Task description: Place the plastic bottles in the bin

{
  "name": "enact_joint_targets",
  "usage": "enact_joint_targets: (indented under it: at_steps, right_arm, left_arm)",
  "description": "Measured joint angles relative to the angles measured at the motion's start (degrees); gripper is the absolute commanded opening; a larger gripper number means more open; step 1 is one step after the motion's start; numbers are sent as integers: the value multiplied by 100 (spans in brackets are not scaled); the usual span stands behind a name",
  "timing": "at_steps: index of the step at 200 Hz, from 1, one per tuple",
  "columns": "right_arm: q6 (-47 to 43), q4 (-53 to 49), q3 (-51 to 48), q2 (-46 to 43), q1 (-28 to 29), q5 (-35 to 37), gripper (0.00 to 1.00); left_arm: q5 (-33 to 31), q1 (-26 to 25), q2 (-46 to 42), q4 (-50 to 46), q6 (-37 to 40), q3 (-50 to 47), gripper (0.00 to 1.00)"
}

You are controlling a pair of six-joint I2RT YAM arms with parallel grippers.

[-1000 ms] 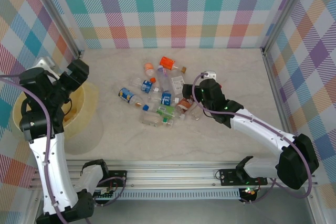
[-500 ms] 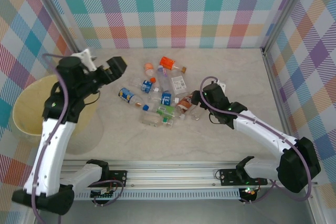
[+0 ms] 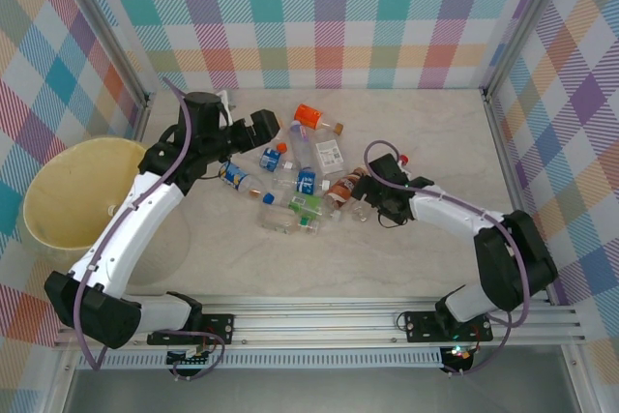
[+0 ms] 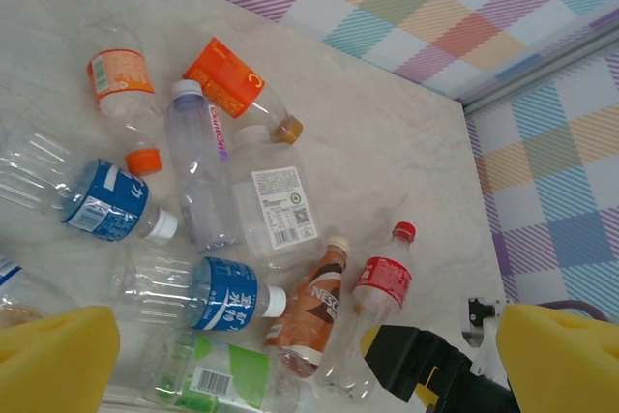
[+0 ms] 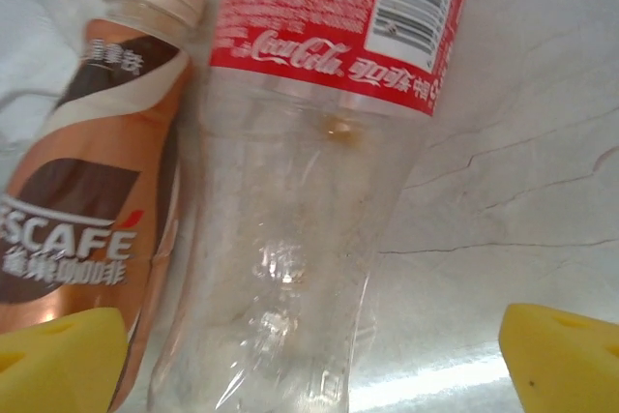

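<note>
1. The right gripper [image 5: 309,365] hangs low over the table [image 3: 435,132] with its yellow pads [image 5: 58,355] wide apart. It holds nothing.
2. The Coke bottle [image 5: 319,191] lies flat between those pads. Its clear base end is nearest the wrist, and its red label and cap end point away. Its long axis therefore crosses the line between the pads at about a right angle, so I judge that closing would squeeze it across its width. Neither pad seems to touch it yet.
3. The bottle looks empty, thin-walled and waisted, with a small brown drop inside. It will likely buckle under a firm grip.
4. A brown Nescafé bottle [image 5: 92,210] lies just beside it on the left, touching or nearly so and roughly parallel. The left pad could catch it too.
5. Farther off, the other bottles [image 3: 290,171] are scattered mid-table.
6. The left gripper [image 3: 263,125] hovers over the far side of that pile, fingers apart and empty. The right arm is plainly nearer to the Coke bottle.
7. The bin [image 3: 39,191] stands at the far left, well apart from this bottle and across the pile.
</note>
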Motion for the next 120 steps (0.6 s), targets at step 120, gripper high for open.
enact_joint_targets:
  at_steps: [120]
  right_arm:
    - [409, 149, 146, 890, 0, 146, 78]
  left_arm:
    - [-286, 0, 297, -17, 2, -87, 100]
